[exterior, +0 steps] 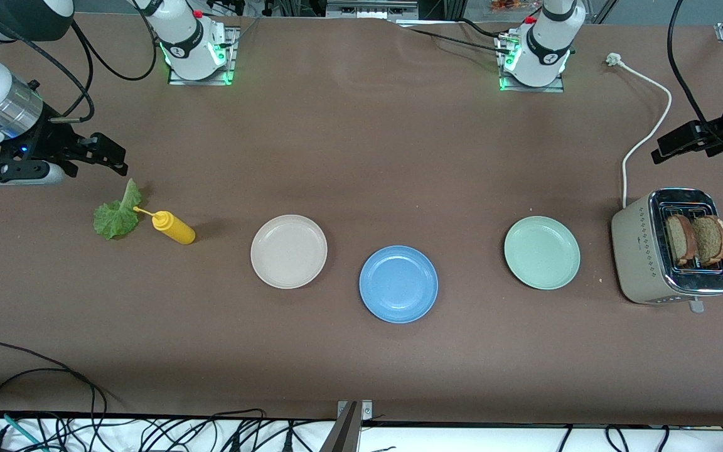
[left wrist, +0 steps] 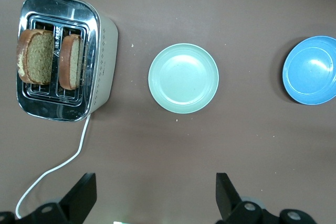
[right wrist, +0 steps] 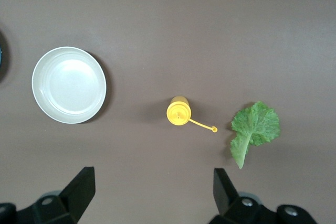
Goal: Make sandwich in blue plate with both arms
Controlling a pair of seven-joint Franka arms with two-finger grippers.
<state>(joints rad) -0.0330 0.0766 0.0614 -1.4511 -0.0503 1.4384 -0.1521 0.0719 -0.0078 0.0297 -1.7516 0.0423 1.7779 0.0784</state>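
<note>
The blue plate (exterior: 398,284) sits bare near the middle of the table, between a cream-white plate and a mint-green plate; it also shows in the left wrist view (left wrist: 311,70). Two brown bread slices (exterior: 681,240) (exterior: 710,238) stand upright in the toaster's slots, also seen in the left wrist view (left wrist: 37,56) (left wrist: 71,61). The green lettuce leaf (exterior: 117,215) (right wrist: 255,127) lies flat at the right arm's end. My right gripper (exterior: 112,157) (right wrist: 155,190) is open and empty, up over the table near the lettuce. My left gripper (exterior: 668,144) (left wrist: 156,192) is open and empty, up over the table near the toaster.
A silver toaster (exterior: 641,251) (left wrist: 102,40) stands at the left arm's end, its white cord (exterior: 647,125) running toward the bases. A yellow squeeze bottle (exterior: 174,228) (right wrist: 178,110) stands beside the lettuce. The cream-white plate (exterior: 289,251) (right wrist: 69,84) and mint-green plate (exterior: 541,252) (left wrist: 183,78) hold nothing.
</note>
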